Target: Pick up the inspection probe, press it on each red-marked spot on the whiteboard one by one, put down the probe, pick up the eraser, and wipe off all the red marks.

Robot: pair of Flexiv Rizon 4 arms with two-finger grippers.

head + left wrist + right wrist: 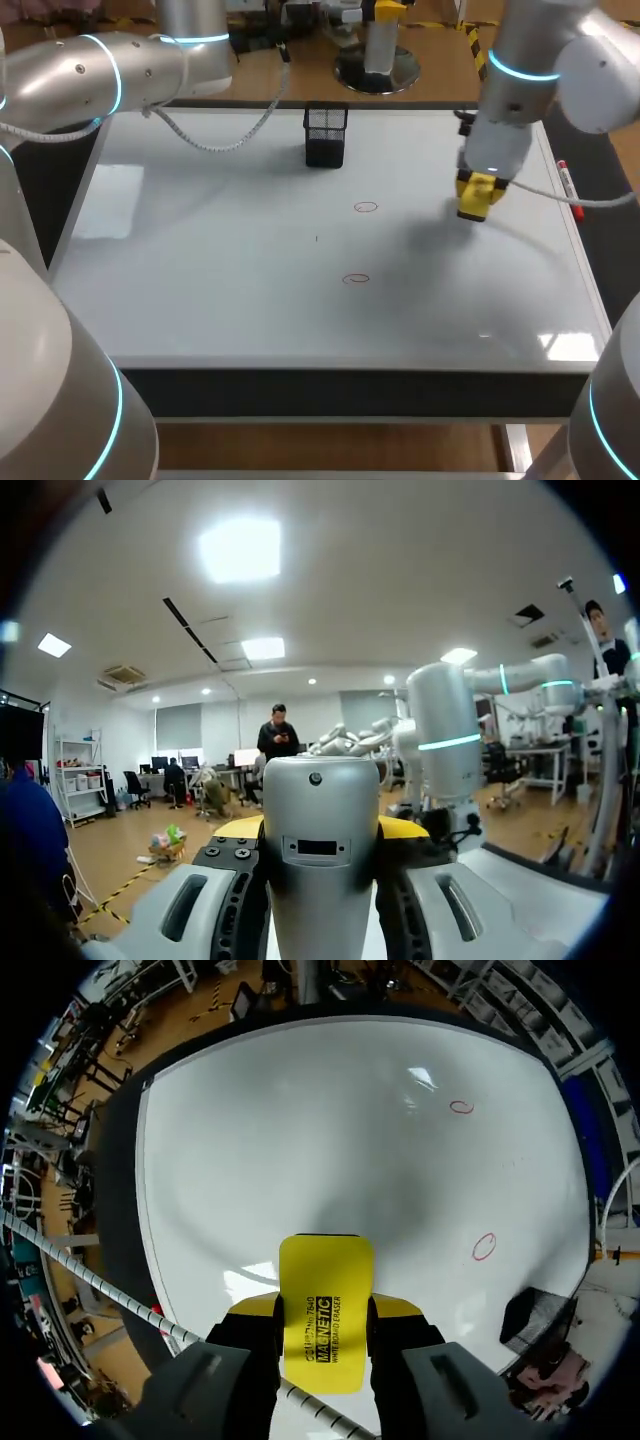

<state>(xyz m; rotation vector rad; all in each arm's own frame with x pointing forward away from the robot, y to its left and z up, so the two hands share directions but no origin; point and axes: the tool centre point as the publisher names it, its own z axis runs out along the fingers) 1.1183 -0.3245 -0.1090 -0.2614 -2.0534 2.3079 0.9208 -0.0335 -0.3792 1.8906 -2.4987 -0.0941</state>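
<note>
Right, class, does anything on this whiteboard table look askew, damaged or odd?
Nothing stands out. Both red circle marks are intact, the black mesh pen holder stands upright, the right end effector grips the yellow rectangular eraser squarely, and the left end effector holds the grey cylindrical probe.

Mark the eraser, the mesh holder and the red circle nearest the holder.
eraser (325, 1305): right wrist view, middle of its yellow face
mesh holder (325, 140): head view, its front wall
red circle (366, 207): head view, centre of the ring
</note>
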